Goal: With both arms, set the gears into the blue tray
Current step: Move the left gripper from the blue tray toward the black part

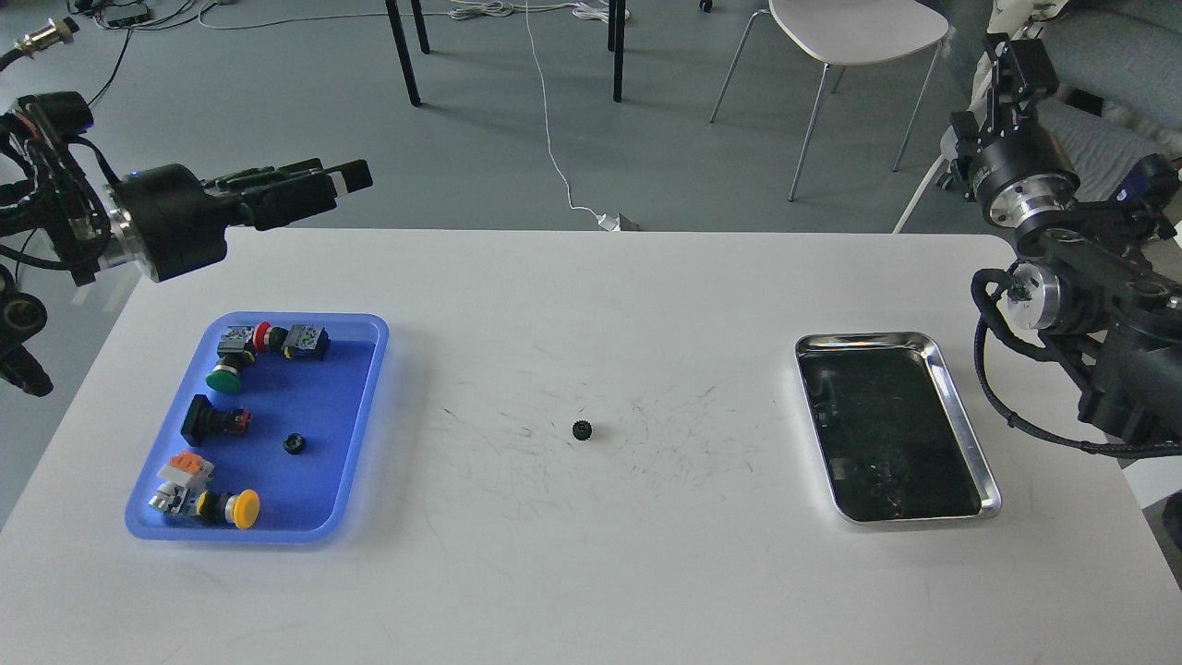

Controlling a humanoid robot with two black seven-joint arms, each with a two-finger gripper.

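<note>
One small black gear (pixel 582 429) lies alone on the white table, near its middle. Another gear (pixel 294 443) rests inside the blue tray (pixel 323 388) at the table's left. My left gripper (pixel 343 179) hovers above the table's far left edge, pointing right, well behind the tray and far from both gears. It is seen side-on, so its fingers cannot be told apart. My right gripper (pixel 1016 55) points up beyond the table's far right corner, dark, its two fingers showing apart. Nothing shows in either gripper.
Several coloured push-button switches (pixel 231 356) lie in the blue tray. A shiny silver tray (pixel 965 434) sits at the right, beside my right arm's elbow (pixel 1062 296). A white chair (pixel 850 28) and table legs stand on the floor behind.
</note>
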